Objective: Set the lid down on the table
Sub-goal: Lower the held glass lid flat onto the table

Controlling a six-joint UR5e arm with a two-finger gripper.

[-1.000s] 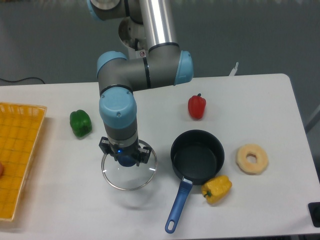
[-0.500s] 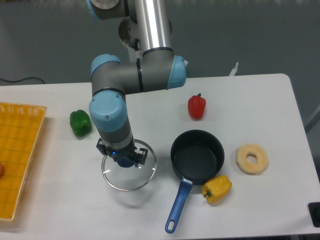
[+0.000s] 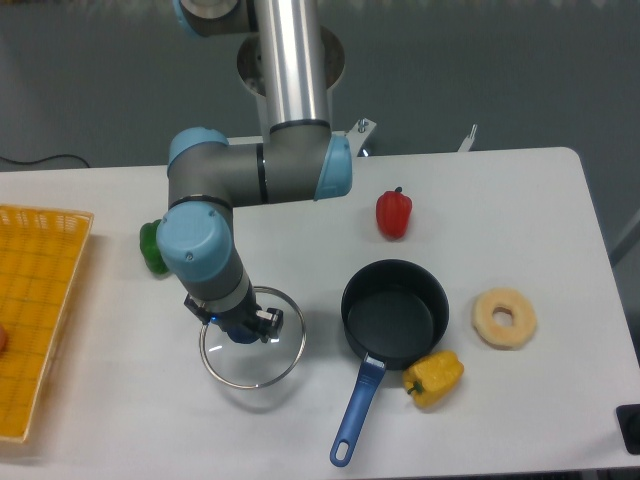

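The lid is a clear glass disc with a thin silver rim. It sits low over the white table, left of the black pan, casting a shadow just below it. My gripper points straight down over the lid's centre and is shut on the blue knob, which shows between the fingers. The wrist hides the lid's far edge. I cannot tell whether the lid touches the table.
A black pan with a blue handle stands right of the lid. A yellow pepper, a pale ring and a red pepper lie to the right. A green pepper shows behind the arm. A yellow mesh basket is at the left edge.
The arm has swung left, carrying the lid slightly left and toward the front of the table. The gripper stays closed on the knob.
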